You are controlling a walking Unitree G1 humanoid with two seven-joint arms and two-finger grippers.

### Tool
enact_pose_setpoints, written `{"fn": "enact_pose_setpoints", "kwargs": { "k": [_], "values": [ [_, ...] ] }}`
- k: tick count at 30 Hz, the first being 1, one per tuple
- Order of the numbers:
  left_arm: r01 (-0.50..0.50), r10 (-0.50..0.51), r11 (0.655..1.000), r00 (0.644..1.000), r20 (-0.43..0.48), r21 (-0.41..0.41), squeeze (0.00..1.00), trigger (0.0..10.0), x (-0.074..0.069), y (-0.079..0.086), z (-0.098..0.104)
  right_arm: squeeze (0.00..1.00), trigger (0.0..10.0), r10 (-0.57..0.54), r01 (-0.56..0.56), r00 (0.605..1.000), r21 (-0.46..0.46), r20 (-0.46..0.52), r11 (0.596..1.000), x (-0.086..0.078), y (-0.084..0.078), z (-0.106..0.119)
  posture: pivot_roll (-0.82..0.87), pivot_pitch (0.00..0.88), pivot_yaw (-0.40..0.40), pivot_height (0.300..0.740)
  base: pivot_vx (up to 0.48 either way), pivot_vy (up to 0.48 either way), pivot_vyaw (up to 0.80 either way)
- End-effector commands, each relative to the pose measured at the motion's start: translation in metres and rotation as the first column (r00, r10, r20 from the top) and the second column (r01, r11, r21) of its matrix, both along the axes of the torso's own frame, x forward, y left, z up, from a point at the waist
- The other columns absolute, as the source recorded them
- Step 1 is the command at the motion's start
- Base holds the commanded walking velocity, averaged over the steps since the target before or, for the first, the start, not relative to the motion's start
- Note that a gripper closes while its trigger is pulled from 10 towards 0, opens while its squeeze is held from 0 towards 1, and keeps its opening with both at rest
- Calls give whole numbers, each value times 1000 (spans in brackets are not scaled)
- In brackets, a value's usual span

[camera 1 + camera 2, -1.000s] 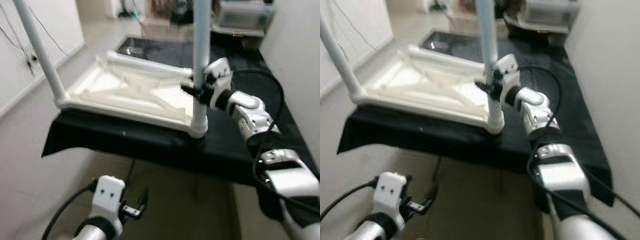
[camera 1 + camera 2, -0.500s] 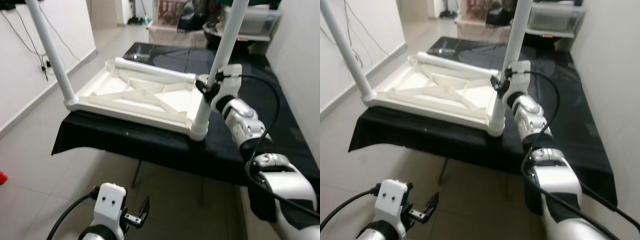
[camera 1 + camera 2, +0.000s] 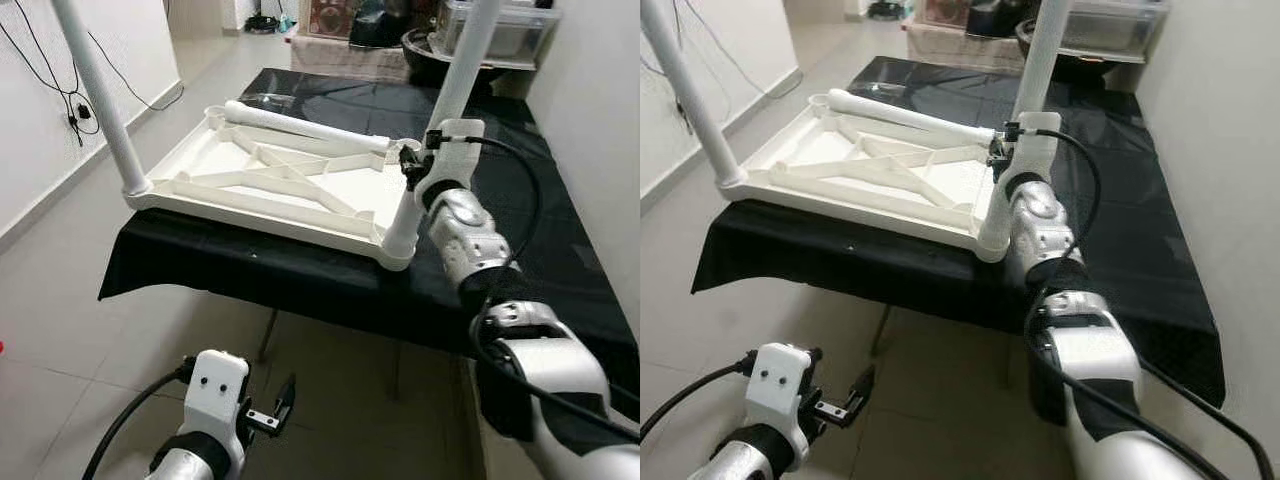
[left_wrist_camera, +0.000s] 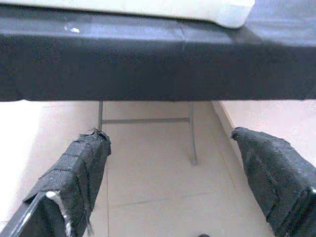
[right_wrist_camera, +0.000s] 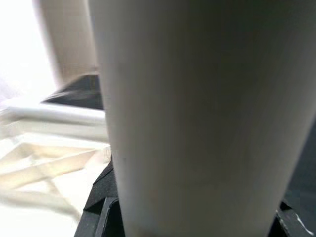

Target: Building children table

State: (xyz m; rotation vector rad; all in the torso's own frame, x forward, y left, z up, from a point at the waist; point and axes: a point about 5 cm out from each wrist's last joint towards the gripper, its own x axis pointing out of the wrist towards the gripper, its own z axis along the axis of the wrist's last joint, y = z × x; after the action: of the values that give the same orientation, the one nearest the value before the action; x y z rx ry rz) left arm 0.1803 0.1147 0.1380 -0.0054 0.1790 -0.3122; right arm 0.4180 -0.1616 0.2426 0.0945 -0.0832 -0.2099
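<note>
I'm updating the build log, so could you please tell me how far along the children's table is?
Done: the white tabletop lies upside down on the black-covered table, and one leg stands in its near left corner. In hand: the right gripper clamps a second leg standing in the near right corner. Left: a third leg lies loose along the far edge, not yet fitted. The left gripper hangs open in front of the table.

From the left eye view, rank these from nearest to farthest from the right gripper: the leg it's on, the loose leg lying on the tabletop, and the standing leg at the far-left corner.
1. Near-right leg: inside the right gripper, standing in its corner socket.
2. Loose leg: lying along the upturned tabletop's back edge, its end close to the gripper's left.
3. Left corner leg: upright at the opposite near corner, farthest.
</note>
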Motion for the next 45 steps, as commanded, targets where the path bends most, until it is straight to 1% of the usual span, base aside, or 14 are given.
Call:
{"fn": "enact_pose_setpoints", "kwargs": {
  "k": [1, 4, 5, 8, 11, 14, 15, 17, 18, 20, 24, 42, 43, 45],
  "values": [
    [-7, 7, 1000, 1000, -23, 9, 0, 10000, -1, 1, -6, 0, 10000, -141, 161, 944, 44, -298, 986, -13, -16, -69, 100, 134, -30, 740, 0, 0, 0],
    [-6, 6, 1000, 1000, -16, 9, 0, 10000, 1, 1, -5, 0, 10000, -302, 337, 910, 84, -283, 938, -16, -18, -68, 100, 134, -32, 740, 0, 0, 0],
    [-6, 6, 1000, 1000, -16, 9, 0, 10000, 1, 1, -5, 0, 10000, -302, 337, 910, 84, -283, 938, -16, -18, -68, 100, 134, -32, 740, 0, 0, 0],
    [-6, 6, 1000, 1000, -7, 9, 0, 10000, 4, 1, -4, 0, 10000, -480, 506, 849, 74, -223, 860, -20, -12, -56, 103, 128, -28, 740, 0, 0, 0],
    [-6, 6, 1000, 1000, -4, 8, 0, 10000, 5, 1, -4, 0, 10000, -573, 594, 794, 59, -203, 803, -23, 2, -46, 102, 129, -26, 740, 0, 0, 0],
    [-5, 6, 1000, 1000, -4, 8, 0, 10000, 5, 1, -4, 0, 10000, -587, 608, 783, 57, -205, 792, -23, 5, -45, 102, 129, -26, 740, 0, 0, 0],
    [-3, 3, 1000, 1000, -4, 7, 0, 10000, 6, 0, -4, 0, 10000, -600, 621, 773, 57, -205, 781, -24, 20, -41, 98, 130, -21, 740, 0, 0, 0],
    [1, -1, 1000, 1000, -5, 4, 0, 10000, 6, -2, -4, 0, 10000, -596, 619, 776, 67, -206, 783, -25, 36, -37, 103, 129, -23, 740, 0, 0, 0],
    [1, -1, 1000, 1000, -5, 4, 0, 10000, 6, -2, -4, 0, 10000, -596, 619, 776, 67, -206, 783, -25, 36, -37, 103, 129, -23, 740, 0, 0, 0],
    [13, -13, 1000, 1000, -1, 6, 0, 10000, 7, -5, -4, 0, 10000, -560, 589, 798, 86, -225, 804, -26, 65, -31, 108, 129, -33, 740, 0, 0, 0],
    [19, -19, 1000, 1000, 1, 8, 0, 10000, 7, -6, -5, 0, 10000, -542, 573, 807, 92, -234, 814, -27, 74, -31, 105, 131, -36, 740, 0, 0, 0],
    [21, -21, 1000, 1000, -1, 4, 0, 10000, 8, -8, -7, 20, 10000, -531, 553, 821, 60, -208, 831, -27, 79, -31, 95, 130, -33, 740, 0, 0, 0],
    [20, -20, 1000, 1000, -2, 4, 0, 10000, 8, -8, -7, 1000, 10000, -514, 536, 832, 64, -208, 842, -27, 80, -32, 94, 131, -34, 740, 0, 0, 0],
    [19, -19, 1000, 1000, -3, 4, 0, 10000, 8, -8, -8, 1000, 10000, -503, 525, 839, 66, -208, 848, -27, 81, -32, 94, 130, -34, 740, 0, 0, 0]
  ]
}}
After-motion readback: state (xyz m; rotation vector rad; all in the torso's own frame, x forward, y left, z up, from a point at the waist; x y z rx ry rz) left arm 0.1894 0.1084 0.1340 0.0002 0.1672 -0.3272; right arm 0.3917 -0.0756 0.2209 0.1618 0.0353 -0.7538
